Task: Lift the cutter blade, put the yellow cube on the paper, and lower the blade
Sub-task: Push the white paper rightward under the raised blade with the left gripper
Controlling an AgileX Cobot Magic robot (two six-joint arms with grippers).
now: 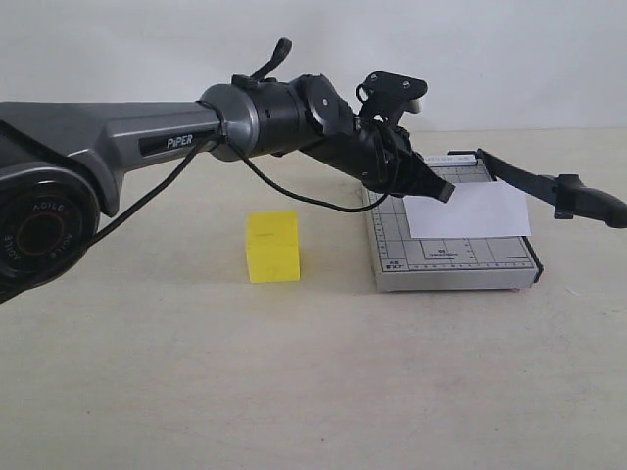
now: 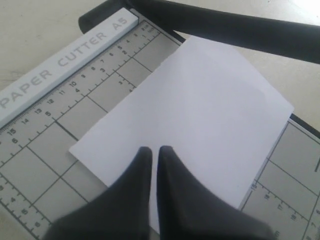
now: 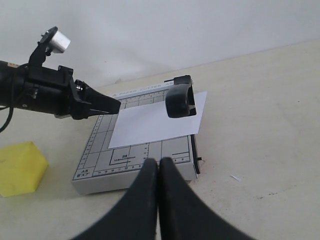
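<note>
Exterior view: yellow cube [image 1: 272,248] sits on the table [image 1: 147,372] beside the cutter [image 1: 460,259], probably light and rigid, best pinched across flat sides; left gripper [image 2: 154,149] and right gripper [image 3: 158,161] have fingers together, empty.

Your left arm [image 1: 147,137] reaches in from 9 o'clock in the exterior view, its forearm about level and its wrist angled down toward 4 o'clock. Your left gripper [image 1: 444,191] has its fingers drawn together, only a thin slit between them, gripping nothing. Your right gripper [image 3: 158,161] is likewise closed tip to tip and empty.
</note>
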